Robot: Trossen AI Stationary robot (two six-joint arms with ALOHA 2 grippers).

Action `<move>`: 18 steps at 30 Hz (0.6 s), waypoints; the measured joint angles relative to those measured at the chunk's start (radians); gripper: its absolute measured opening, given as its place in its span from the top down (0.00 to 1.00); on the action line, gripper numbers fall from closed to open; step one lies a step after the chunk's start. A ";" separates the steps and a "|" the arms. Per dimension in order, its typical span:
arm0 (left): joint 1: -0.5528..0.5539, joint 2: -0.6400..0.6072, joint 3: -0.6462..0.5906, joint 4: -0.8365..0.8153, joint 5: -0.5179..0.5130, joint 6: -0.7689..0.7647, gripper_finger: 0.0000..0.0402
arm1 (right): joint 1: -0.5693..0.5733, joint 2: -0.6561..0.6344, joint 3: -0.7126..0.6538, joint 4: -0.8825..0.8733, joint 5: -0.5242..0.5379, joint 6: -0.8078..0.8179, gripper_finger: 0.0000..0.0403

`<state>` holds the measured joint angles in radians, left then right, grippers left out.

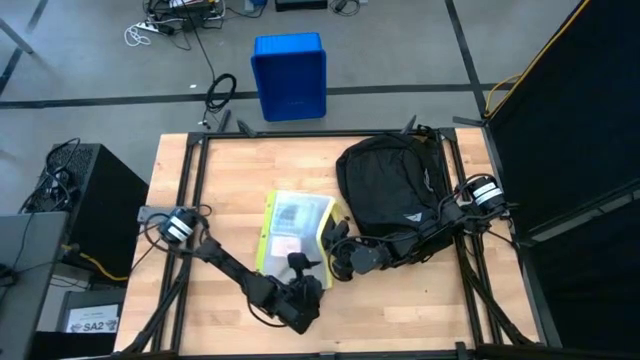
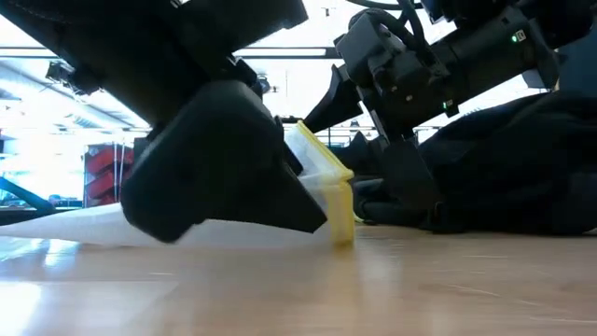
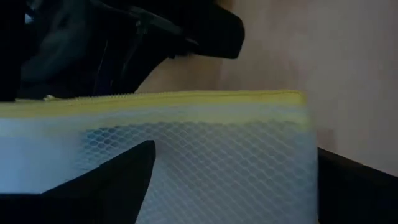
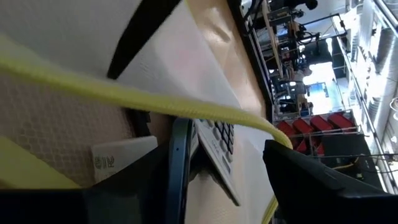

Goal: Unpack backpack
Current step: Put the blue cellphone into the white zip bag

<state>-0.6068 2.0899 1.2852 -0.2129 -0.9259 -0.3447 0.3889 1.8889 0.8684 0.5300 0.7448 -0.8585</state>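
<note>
The backpack [image 1: 388,192] lies on the wooden surface [image 1: 230,190], right of centre. The right pincer [image 1: 333,238] sits just beside its lower-left edge, fingers apart around the yellow-edged mesh pouch [image 1: 291,228]. The left pincer [image 1: 300,264], fingers apart, rests at the pouch's near edge.

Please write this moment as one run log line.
black fabric backpack: table right | yellow-edged clear mesh pouch: out, beside it | left gripper: open at pouch | right gripper: open at pouch
</note>
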 joint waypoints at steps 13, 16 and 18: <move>0.013 0.013 0.017 0.046 -0.022 -0.080 0.97 | 0.001 0.000 0.000 -0.008 -0.003 0.044 0.42; 0.013 0.013 0.017 0.048 -0.021 -0.090 0.99 | 0.014 0.000 0.000 -0.011 -0.005 0.090 0.40; 0.013 0.013 0.017 0.051 -0.019 -0.093 1.00 | 0.026 0.000 0.000 -0.019 -0.012 0.131 0.39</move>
<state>-0.5938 2.1029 1.3022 -0.1615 -0.9451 -0.4377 0.4149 1.8889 0.8684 0.5106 0.7332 -0.7272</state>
